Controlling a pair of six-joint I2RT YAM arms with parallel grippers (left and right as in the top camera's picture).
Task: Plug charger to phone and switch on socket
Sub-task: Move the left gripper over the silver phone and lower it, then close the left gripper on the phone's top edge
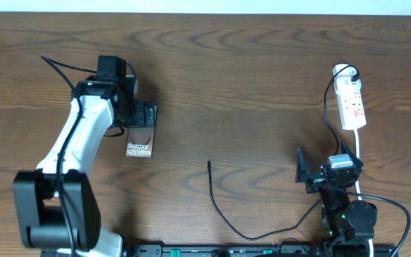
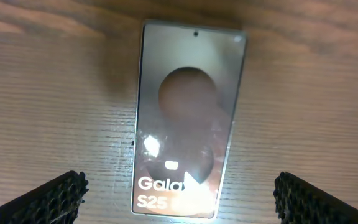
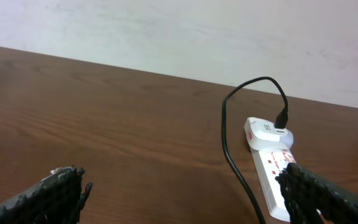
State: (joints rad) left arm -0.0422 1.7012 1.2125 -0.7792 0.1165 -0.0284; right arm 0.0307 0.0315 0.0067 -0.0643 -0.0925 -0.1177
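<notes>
From overhead, the left gripper point(image 1: 143, 121) hung over the far end of the phone point(image 1: 140, 143), which lay flat on the table point(image 1: 248, 64) with its lettered end toward the robot. The charger point(image 1: 220, 203) ran from the socket point(image 1: 352, 103) at the far right, down past the right arm and back along the near edge. Its plug tip point(image 1: 209, 163) lay free on the wood, right of the phone and well apart from it. The right gripper point(image 1: 324, 168) sat near the socket's white cord point(image 1: 359, 153), holding nothing.

In the left wrist view, the fingers point(image 2: 51, 199) stood wide apart, well clear of the phone's long edges, and gripped nothing. How high they hung over the phone could not be told.

In the right wrist view, the fingers point(image 3: 55, 196) were also spread wide and empty, with the socket ahead and to the right.

The step looked like securing the phone. To do it well, the left gripper should centre over the phone, descend squarely and close across the long edges. It should hold away from the lettered end, where the port probably sits, to leave room for the plug tip. A skewed grip could spin the phone.
</notes>
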